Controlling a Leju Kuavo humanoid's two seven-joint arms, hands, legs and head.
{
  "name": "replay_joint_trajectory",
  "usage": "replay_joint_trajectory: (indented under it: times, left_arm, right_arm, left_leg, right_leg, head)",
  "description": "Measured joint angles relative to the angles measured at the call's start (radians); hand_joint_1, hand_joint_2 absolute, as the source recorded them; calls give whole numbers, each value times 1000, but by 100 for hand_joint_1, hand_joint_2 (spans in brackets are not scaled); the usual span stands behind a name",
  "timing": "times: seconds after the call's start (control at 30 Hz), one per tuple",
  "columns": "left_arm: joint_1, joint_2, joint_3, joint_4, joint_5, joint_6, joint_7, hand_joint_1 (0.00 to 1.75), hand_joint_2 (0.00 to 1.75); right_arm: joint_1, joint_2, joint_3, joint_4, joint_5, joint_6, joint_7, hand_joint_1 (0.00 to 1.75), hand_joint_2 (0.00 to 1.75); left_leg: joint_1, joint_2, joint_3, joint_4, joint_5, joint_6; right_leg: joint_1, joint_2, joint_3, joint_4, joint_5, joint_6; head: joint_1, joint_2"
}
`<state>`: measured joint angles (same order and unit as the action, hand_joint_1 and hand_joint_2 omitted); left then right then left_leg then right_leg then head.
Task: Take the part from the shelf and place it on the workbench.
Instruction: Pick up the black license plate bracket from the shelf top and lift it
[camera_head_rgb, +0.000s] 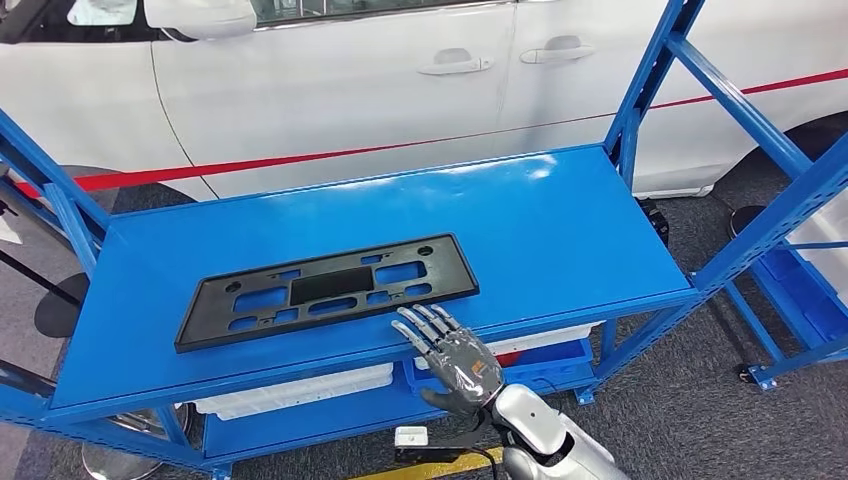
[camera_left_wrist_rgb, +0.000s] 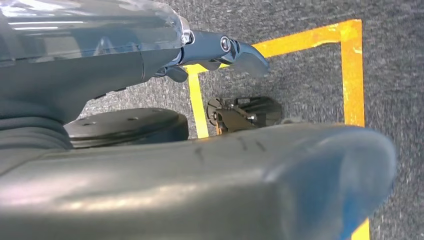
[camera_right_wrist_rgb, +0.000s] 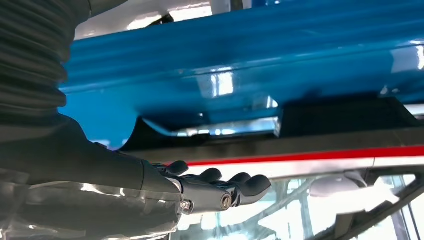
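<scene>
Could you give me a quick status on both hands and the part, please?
Right hand open, fingers spread at shelf front edge, near part. Left hand hanging over floor, holding nothing. Part flat on shelf, ungrasped. Nothing blocking.

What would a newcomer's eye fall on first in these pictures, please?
First, the black plastic plate frame lying flat on the bright blue shelf top, near its front edge. Next, the right robot hand, fingers spread and holding nothing, just in front of the frame's right end. Behind the shelf stands a white car, with a red stripe along its doors.
</scene>
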<state>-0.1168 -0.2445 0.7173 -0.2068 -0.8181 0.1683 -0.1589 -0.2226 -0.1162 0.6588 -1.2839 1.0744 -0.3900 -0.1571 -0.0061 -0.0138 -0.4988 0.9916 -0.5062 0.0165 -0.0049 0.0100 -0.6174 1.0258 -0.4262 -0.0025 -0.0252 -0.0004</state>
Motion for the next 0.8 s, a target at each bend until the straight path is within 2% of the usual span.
replay_joint_trajectory:
  times: [0.43, 0.6, 0.7, 0.8]
  left_arm:
    - [7, -4, 30, 0, 11, 17, -12, 0, 0]
    - [7, -6, 44, 0, 13, 19, -14, 0, 0]
    - [8, -6, 50, 0, 17, 16, -26, 0, 0]
    - [12, -6, 62, 0, 19, 11, -42, 0, 0]
  right_arm:
    - [-193, -72, 143, 216, -263, -80, -84, 0, 175]
    - [-299, -95, 218, 275, -398, -85, -129, 0, 175]
    - [-386, -134, 278, 273, -520, -78, -141, 0, 175]
    - [-518, -202, 334, 223, -655, -55, -111, 0, 175]
  left_leg:
    - [-2, 1, 2, 3, -1, 1]
    - [-2, 2, 2, 3, -1, 1]
    - [-2, 2, 1, 3, 0, 2]
    - [-4, 3, 0, 4, 1, 4]
  right_leg:
    - [-3, 0, 3, -1, 1, 2]
    - [-3, 0, 3, -1, 2, 3]
    - [-4, 0, 3, -1, 3, 4]
    - [-6, 1, 1, 0, 4, 6]
  head:
    - [0, 0]
    - [0, 0]
    - [0, 0]
    - [0, 0]
